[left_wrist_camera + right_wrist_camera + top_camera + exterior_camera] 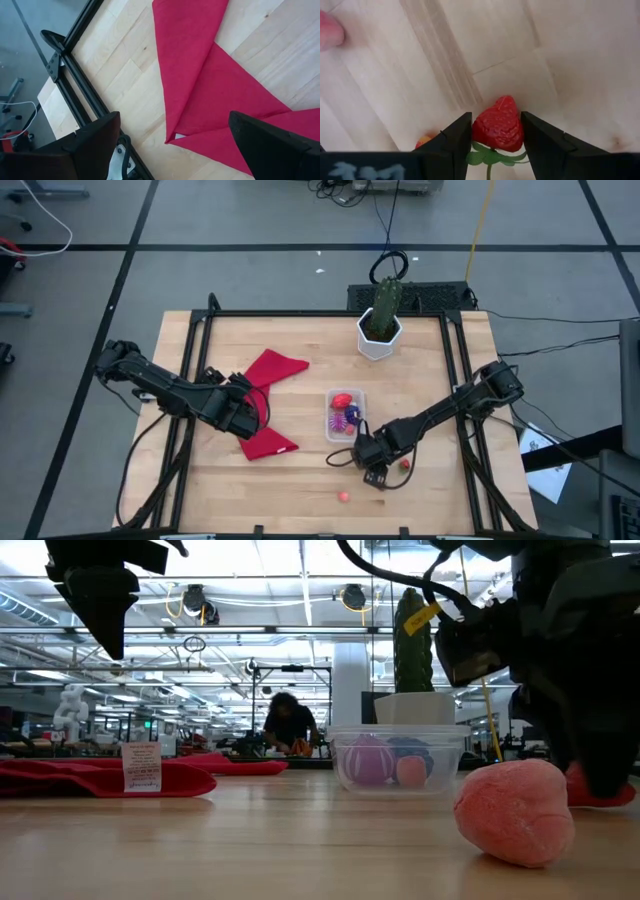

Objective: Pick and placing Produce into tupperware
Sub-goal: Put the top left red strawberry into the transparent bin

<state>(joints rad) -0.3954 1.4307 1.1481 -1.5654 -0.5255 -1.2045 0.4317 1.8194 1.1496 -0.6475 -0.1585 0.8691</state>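
The clear tupperware stands mid-table with a red piece and a purple piece in it. Just to its near right, my right gripper points steeply down, shut on a red toy strawberry with green leaves. A pink piece lies loose near the front edge, and a small red piece lies beside the gripper. My left gripper hangs open above the red cloth, touching nothing. My right gripper pinches the strawberry's two flanks between its two fingers. The fingers come from above, slanting steeply down. The berry's pointed tip faces away from the wrist and its green leaves lie back between the fingers. It appears to lie on the table.
A white hexagonal pot with a green cactus stands at the far edge behind the tupperware. The red cloth covers the table's left middle. Black frame rails run along both sides. Bare wood lies at the front left.
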